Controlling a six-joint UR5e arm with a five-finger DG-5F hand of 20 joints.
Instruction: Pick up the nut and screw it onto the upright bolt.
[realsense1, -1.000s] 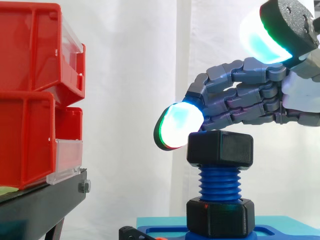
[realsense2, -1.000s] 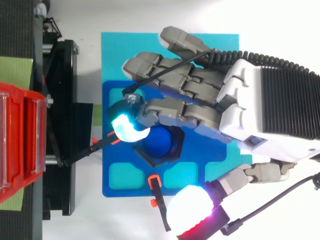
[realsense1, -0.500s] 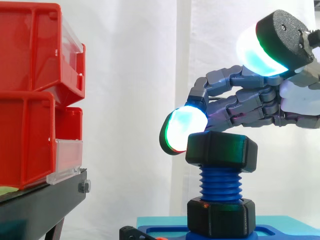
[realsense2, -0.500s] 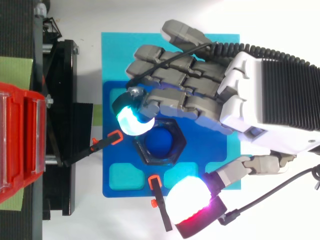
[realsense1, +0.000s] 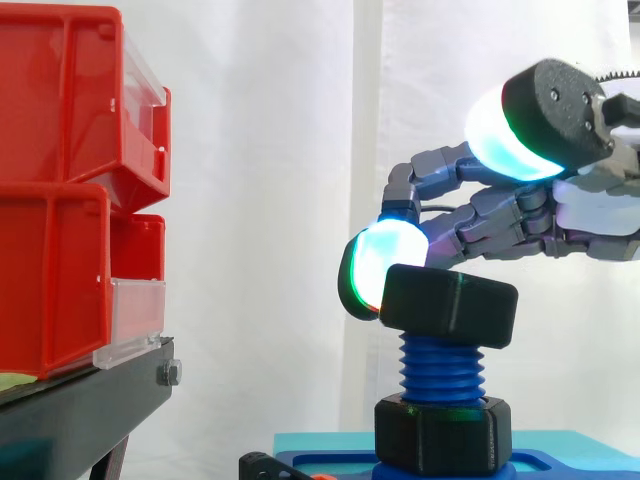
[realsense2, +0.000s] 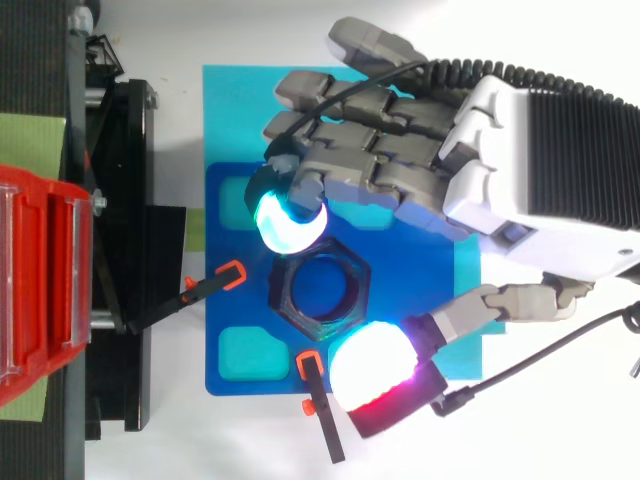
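Observation:
A black hex nut (realsense1: 450, 305) sits tilted on top of the upright blue threaded bolt (realsense1: 440, 365), its right side lower. From above, the nut (realsense2: 281, 297) is a ring over the blue fixture (realsense2: 215, 300). My hand (realsense2: 520, 180) reaches in from the right with bent fingers. One glowing fingertip (realsense1: 385, 265) presses the nut's upper left edge. The thumb pad (realsense1: 505, 130) hangs higher than the nut and apart from it; in the top view the thumb (realsense2: 370, 372) lies by the nut's opposite corner. Nothing is pinched.
Stacked red bins (realsense1: 60, 200) stand on a black stand (realsense1: 90, 410) at the left. A second black nut (realsense1: 442, 435) sits at the bolt's foot. The fixture lies on a cyan mat (realsense2: 230, 100), with orange-tipped black clamps (realsense2: 232, 275) at its left and bottom edges.
The nut has turned and tipped on the bolt under the fingertip. The fingertip slid around the nut's edge, and the thumb swung in closer to the nut.

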